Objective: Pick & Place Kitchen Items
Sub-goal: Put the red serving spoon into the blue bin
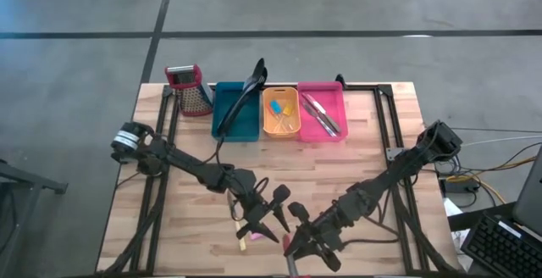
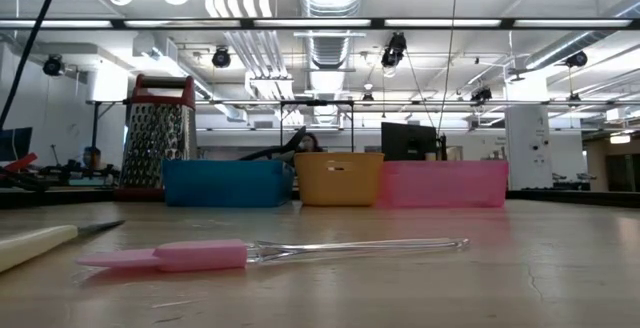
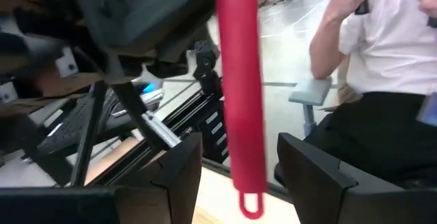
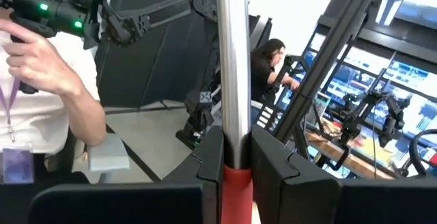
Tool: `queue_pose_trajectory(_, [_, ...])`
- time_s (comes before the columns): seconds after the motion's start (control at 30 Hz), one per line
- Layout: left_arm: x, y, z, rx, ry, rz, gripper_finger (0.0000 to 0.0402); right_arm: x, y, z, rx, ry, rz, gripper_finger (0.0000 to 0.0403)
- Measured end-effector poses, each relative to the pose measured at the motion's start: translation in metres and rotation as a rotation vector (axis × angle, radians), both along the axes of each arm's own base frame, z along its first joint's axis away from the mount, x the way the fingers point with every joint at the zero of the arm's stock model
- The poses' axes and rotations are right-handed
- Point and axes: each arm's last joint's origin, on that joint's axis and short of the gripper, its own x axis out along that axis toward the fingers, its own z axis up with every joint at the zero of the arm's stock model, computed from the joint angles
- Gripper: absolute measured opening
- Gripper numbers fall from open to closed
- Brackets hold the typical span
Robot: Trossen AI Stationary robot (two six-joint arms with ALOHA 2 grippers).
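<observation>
A utensil with a red handle point(image 3: 240, 94) and a metal shaft point(image 4: 231, 60) stands upright in the air near the table's front, loop end down. My right gripper point(image 4: 235, 166) is shut on it; it also shows in the high view point(image 1: 298, 237). My left gripper point(image 3: 239, 179) is open, its fingers standing on either side of the red handle's lower end without touching it; it also shows in the high view point(image 1: 267, 219). A pink spatula with a clear handle point(image 2: 200, 256) lies flat on the table below them. My right gripper pinches the utensil between its two fingers where the metal shaft meets the red handle point(image 4: 236, 177). The fingers come about level and lie across the utensil. The utensil is upright and lifted clear of the table, metal end up, red handle hanging down.
At the far edge stand a teal bin point(image 1: 235, 117) with a black spatula point(image 1: 251, 85), an orange bin point(image 1: 280, 124) with small pieces, a pink bin point(image 1: 332, 100) with metal tools, and a grater point(image 1: 190, 90). A cream-handled knife point(image 2: 35, 246) lies front left. A person point(image 3: 382, 67) sits beyond the table.
</observation>
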Motion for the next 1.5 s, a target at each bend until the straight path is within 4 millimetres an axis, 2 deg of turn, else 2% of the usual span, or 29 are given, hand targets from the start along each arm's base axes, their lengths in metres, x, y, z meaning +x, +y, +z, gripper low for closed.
queue_pose_trajectory(0.2, [-0.002, -0.003, 0.005, -0.025, -0.003, -0.135, 0.0195, 0.005, -0.007, -0.001, 0.005, 0.007, -0.010, 0.0034])
queue_pose_trajectory(0.7, [-0.001, -0.003, 0.006, 0.019, -0.075, -0.103, 0.0195, 0.007, -0.008, -0.001, -0.022, -0.039, -0.002, 0.0034])
queue_pose_trajectory(1.2, [0.008, -0.010, -0.003, -0.025, -0.188, -0.137, 0.0195, 0.007, -0.009, 0.000, -0.022, -0.058, 0.091, 0.0034])
queue_pose_trajectory(1.4, [0.015, -0.016, -0.019, -0.038, -0.304, -0.152, 0.0195, 0.006, -0.008, 0.000, -0.035, -0.067, 0.141, 0.0034])
queue_pose_trajectory(1.5, [0.018, -0.017, -0.025, -0.031, -0.289, -0.139, 0.0195, 0.006, -0.008, 0.000, -0.022, -0.056, 0.150, 0.0034])
